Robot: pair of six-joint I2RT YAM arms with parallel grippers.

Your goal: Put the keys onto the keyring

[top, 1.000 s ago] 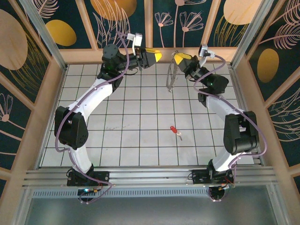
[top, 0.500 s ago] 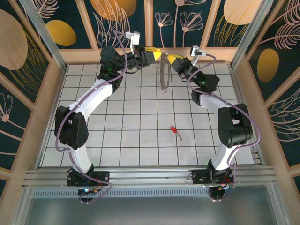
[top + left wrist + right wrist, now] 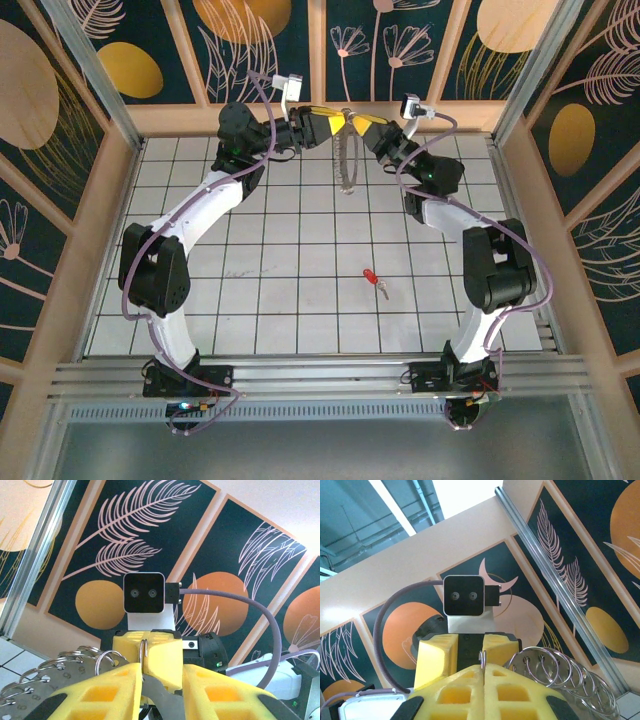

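The key (image 3: 372, 280), red-headed with a short silver blade, lies alone on the tiled table right of centre. The keyring (image 3: 347, 165) hangs high over the back of the table as a silvery, ridged strip. My right gripper (image 3: 361, 122) is shut on one small wire ring at its top (image 3: 482, 658). The rest of the keyring (image 3: 560, 672) fans out beside the fingers. My left gripper (image 3: 333, 120) faces the right one tip to tip. Its jaws stand apart in front of the right gripper's fingertips (image 3: 160, 672), with the pinched ring close to one finger (image 3: 100, 692).
The wooden back wall (image 3: 320, 118) runs directly behind both grippers. Side walls enclose the white grid table (image 3: 300, 230). Both arm bases sit on the metal rail (image 3: 320, 375) at the near edge.
My right gripper has swung left with the keyring until it meets the left gripper. The left gripper has stayed in place and its jaws have narrowed. The key has not moved.
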